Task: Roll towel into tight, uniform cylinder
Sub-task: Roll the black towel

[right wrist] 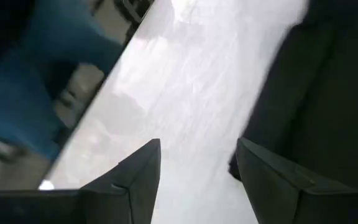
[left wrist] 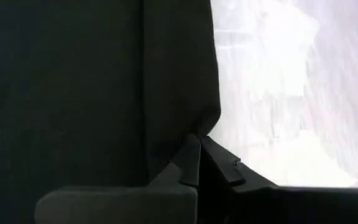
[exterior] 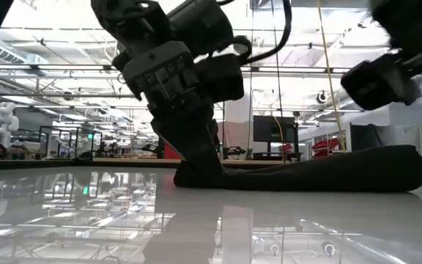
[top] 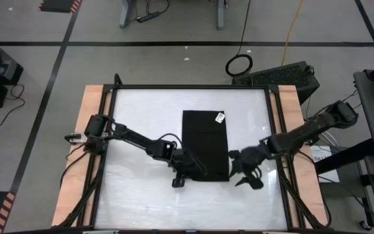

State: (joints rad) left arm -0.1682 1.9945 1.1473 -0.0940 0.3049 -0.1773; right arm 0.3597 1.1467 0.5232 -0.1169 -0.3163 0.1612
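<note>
The black towel (top: 205, 144) lies spread flat as an upright rectangle in the middle of the white table (top: 141, 110), with its white tag (top: 219, 117) at the far right corner. My left gripper (top: 190, 171) is at the towel's near left corner, shut on the cloth. My right gripper (top: 247, 174) is open just right of the towel's near right corner, lifted off the table. In the right wrist view there is only bare tabletop between its fingers (right wrist: 197, 174), and the towel (right wrist: 328, 93) lies off to one side. My left gripper pinches the towel's edge at the near left corner (left wrist: 197, 138) between its two shut fingers. The fingers slant down from the table's left. The cloth gathers into a small pucker at the fingertips (left wrist: 191, 163). The rest of the towel (exterior: 321, 172) lies on the table.
Bare white tabletop surrounds the towel on all sides. Wooden boards (top: 86, 149) and a black frame run along the table's left and right edges. A black box (top: 284, 75) and a cable ring (top: 239, 64) sit on the floor beyond the far edge.
</note>
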